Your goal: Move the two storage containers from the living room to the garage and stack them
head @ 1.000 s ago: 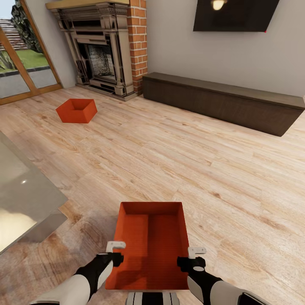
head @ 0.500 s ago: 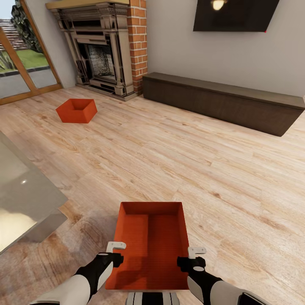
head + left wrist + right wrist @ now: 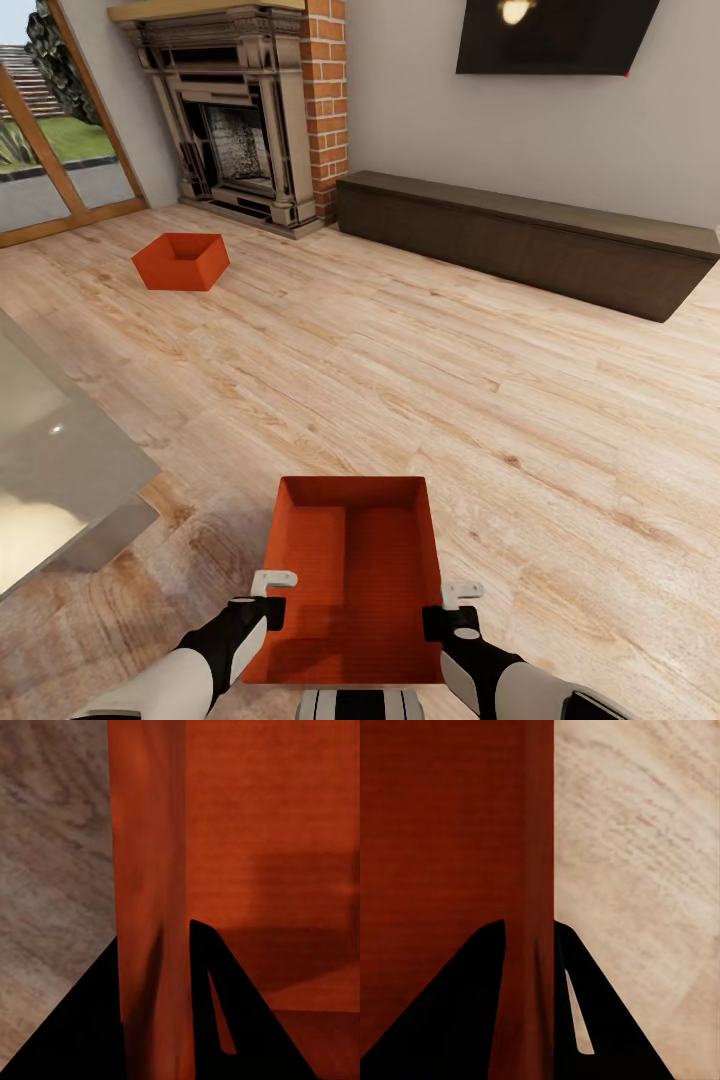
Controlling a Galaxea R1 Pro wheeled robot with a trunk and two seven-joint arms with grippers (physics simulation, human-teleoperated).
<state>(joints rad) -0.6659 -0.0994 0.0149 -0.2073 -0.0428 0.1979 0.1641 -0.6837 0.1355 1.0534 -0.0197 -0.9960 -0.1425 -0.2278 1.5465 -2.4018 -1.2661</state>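
Observation:
One orange-red storage container (image 3: pixel 350 580) sits just in front of me on the light wood plank floor (image 3: pixel 450 400) of the living room. My left gripper (image 3: pixel 268 600) is shut on its left wall, and my right gripper (image 3: pixel 448 610) is shut on its right wall. In the left wrist view the fingers (image 3: pixel 217 1005) straddle the orange wall (image 3: pixel 150 870). The right wrist view shows the same pinch by the right gripper (image 3: pixel 529 926) on the other wall (image 3: pixel 536 832). The second container (image 3: pixel 182 260) rests on the floor far to the left, near the fireplace.
A glass table (image 3: pixel 40 470) juts in at the left, close to my left arm. The brick fireplace (image 3: pixel 235 120), a long dark low cabinet (image 3: pixel 530 240) and the wall TV (image 3: pixel 555 35) line the far wall. Wood-framed glass doors (image 3: pixel 50 150) stand at the far left.
The near container has shifted very slightly to the left in the head view, and both grippers have closed on its walls. Everything else stays the same.

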